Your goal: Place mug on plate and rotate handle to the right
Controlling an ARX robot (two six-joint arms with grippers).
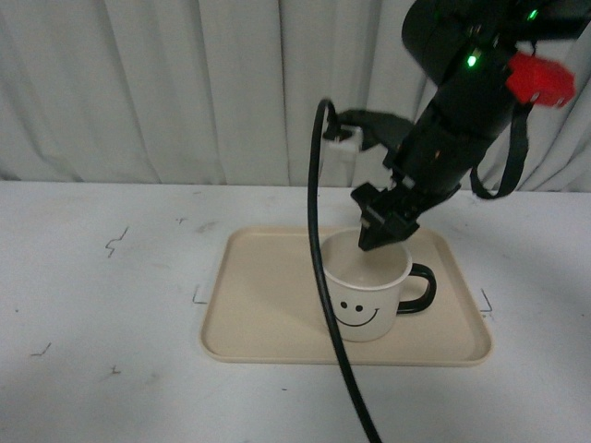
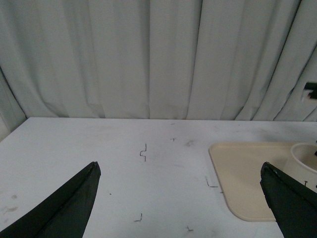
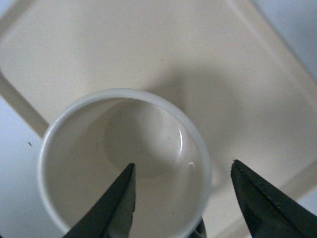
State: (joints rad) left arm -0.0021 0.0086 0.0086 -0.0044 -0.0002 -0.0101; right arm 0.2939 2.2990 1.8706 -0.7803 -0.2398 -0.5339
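The cream mug (image 1: 367, 293) with a black smiley face stands upright on the beige plate (image 1: 268, 305), right of its middle. Its dark handle (image 1: 417, 288) points to the right. My right gripper (image 1: 386, 229) hangs open around the mug's far rim. In the right wrist view the mug (image 3: 124, 163) is empty, and the right gripper (image 3: 183, 168) has one finger inside and the other outside the rim, touching nothing. My left gripper (image 2: 179, 169) is open over bare table, with the plate (image 2: 242, 168) to one side.
A black cable (image 1: 323, 277) loops down in front of the mug and plate. White curtains (image 1: 185, 83) close off the back of the white table (image 1: 102, 305). Small dark marks dot the tabletop.
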